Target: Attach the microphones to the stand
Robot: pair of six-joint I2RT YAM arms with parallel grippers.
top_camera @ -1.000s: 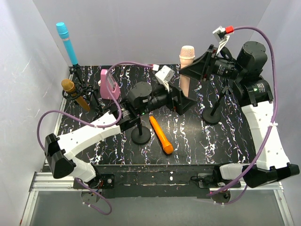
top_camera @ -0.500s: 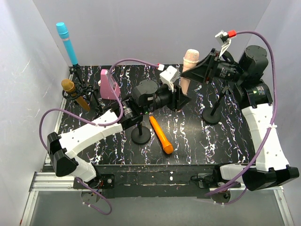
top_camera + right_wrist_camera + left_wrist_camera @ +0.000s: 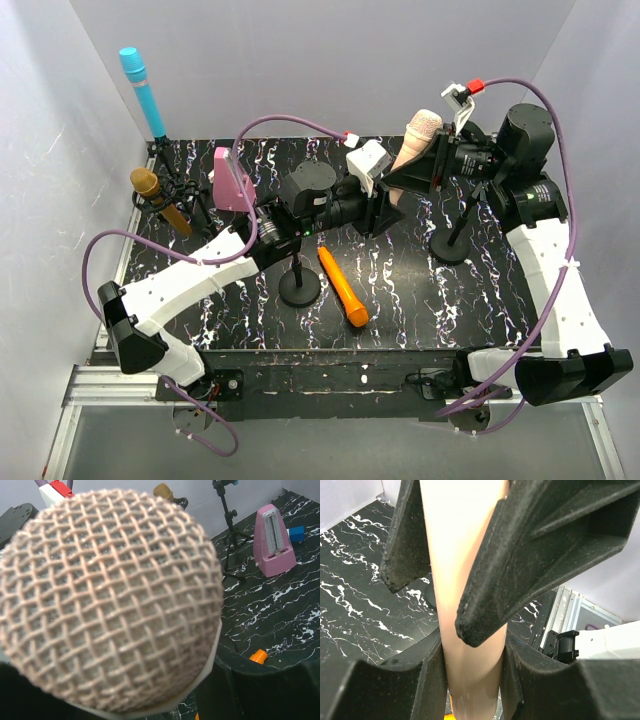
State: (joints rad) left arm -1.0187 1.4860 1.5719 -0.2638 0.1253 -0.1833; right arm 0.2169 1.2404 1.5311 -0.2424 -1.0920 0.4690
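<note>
Nearest my bases, the orange microphone (image 3: 343, 288) lies flat on the table (image 3: 480, 300), loose, just right of a round-footed stand (image 3: 300, 290) whose top holds nothing. A second stand (image 3: 452, 245) rises under my right arm, also bare.

Past those, both of my grippers meet on the peach microphone (image 3: 418, 135). It is lifted off the table and leans with its mesh head up and to the right. My left gripper (image 3: 385, 203) is clamped on its lower end, and my left wrist view shows the body squeezed tight between my two fingers. My right gripper (image 3: 430, 165) is higher up, just under the head, with its fingers (image 3: 402, 535) partly open around the body. From my right wrist the mesh head fills nearly the whole view.

Further back on the left stands the pink block (image 3: 230, 180). The gold microphone (image 3: 158, 198) sits tilted in a clip stand (image 3: 190, 195) at the left edge. In the far left corner the blue microphone (image 3: 143, 90) stands upright, mounted.
</note>
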